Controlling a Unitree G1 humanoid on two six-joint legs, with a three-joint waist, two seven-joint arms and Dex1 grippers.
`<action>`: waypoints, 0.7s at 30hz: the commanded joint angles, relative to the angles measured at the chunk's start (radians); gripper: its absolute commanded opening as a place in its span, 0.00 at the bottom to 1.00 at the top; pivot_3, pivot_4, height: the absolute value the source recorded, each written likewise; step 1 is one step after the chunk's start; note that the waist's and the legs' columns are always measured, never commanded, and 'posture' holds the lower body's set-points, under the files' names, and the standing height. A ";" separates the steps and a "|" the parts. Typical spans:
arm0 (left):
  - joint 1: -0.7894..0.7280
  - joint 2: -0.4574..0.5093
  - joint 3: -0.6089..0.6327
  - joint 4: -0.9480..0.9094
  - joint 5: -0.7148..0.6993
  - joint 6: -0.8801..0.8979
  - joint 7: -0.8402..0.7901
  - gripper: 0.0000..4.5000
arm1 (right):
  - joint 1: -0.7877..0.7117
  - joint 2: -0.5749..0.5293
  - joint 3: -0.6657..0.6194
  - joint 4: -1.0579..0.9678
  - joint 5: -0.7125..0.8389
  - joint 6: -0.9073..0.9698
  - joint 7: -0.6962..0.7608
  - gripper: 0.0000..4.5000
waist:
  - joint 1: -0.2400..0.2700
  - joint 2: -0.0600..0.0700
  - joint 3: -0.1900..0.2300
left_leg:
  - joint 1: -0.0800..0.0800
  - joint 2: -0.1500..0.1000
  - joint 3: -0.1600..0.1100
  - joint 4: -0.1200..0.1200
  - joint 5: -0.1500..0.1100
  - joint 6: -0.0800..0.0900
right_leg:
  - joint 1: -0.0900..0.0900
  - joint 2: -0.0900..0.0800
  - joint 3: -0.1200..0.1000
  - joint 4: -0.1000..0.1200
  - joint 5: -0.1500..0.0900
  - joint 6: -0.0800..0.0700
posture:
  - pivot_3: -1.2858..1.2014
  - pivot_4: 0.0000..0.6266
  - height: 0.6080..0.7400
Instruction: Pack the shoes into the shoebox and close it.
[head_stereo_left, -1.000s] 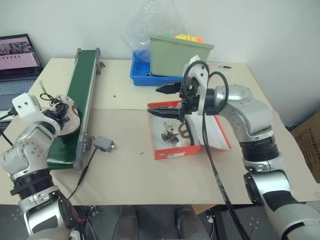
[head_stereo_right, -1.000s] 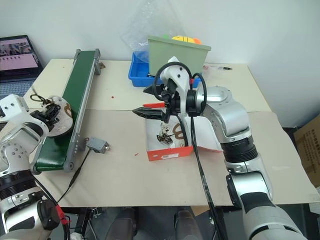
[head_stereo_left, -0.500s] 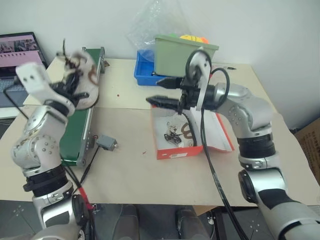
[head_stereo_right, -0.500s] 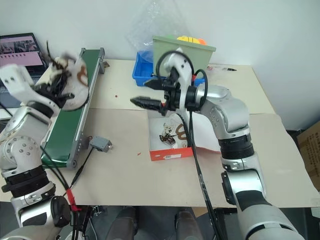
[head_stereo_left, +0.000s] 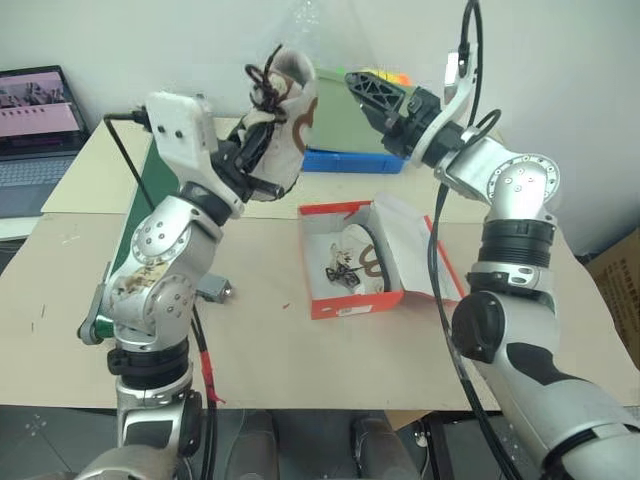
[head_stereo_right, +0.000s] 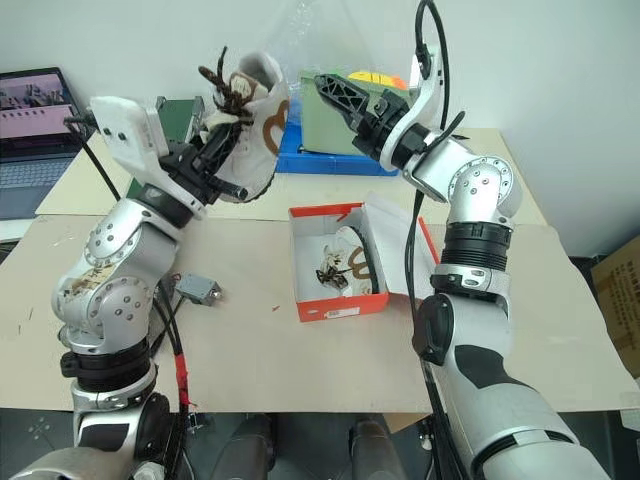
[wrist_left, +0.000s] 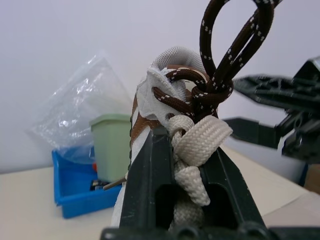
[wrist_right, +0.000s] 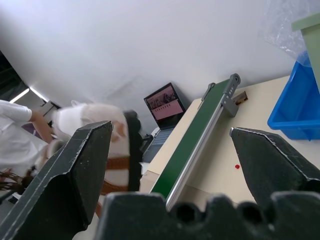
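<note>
An off-white shoe (head_stereo_left: 285, 105) with dark brown laces hangs high over the table, left of the shoebox. My left gripper (head_stereo_left: 252, 160) is shut on it by the tongue and laces, with the fingers (wrist_left: 150, 170) pressed on the fabric. My right gripper (head_stereo_left: 364, 97) is raised just to the right of that shoe, open, holding nothing. In the right wrist view the shoe (wrist_right: 97, 137) is a blur beside one finger. The red-orange shoebox (head_stereo_left: 345, 300) sits open on the table with the other shoe (head_stereo_left: 352, 262) inside. Its lid flap (head_stereo_left: 428, 255) leans out to the right.
A green conveyor (head_stereo_right: 175, 112) runs along the table's left side behind my left arm. A pale green bin (head_stereo_left: 335, 120) and a blue tray (head_stereo_left: 345, 160) stand at the back. A small grey device (head_stereo_left: 214, 290) lies left of the box. A laptop (head_stereo_left: 35, 120) is at far left. A person (wrist_right: 15, 135) stands beyond.
My left arm has lifted the shoe off the conveyor and swung it up and right toward the middle. The right gripper has risen above the box and rolled, staying open.
</note>
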 joint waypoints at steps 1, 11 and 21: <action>-0.082 -0.001 0.018 -0.025 0.000 -0.047 0.008 0.00 | -0.008 0.001 -0.009 -0.052 0.044 0.012 -0.008 1.00 | -0.003 0.000 0.000 | 0.000 0.000 0.000 0.000 0.000 0.000 | 0.000 0.000 0.000 0.000 0.000 0.000 | 0.52 0.24 1.00; -0.141 -0.031 0.058 0.104 0.020 -0.146 0.024 0.00 | -0.009 -0.006 -0.006 -0.098 0.103 0.045 -0.015 1.00 | -0.015 0.000 0.000 | 0.000 0.000 0.000 0.000 0.000 0.000 | 0.000 0.000 0.000 0.000 0.000 0.000 | 0.52 0.24 1.00; -0.178 -0.160 0.067 0.183 -0.030 -0.183 0.037 0.00 | 0.003 0.003 0.011 -0.178 0.146 0.079 -0.025 1.00 | -0.013 0.000 0.000 | -0.001 0.000 0.000 0.000 0.000 0.000 | 0.000 0.000 0.000 0.000 0.000 0.000 | 0.52 0.24 1.00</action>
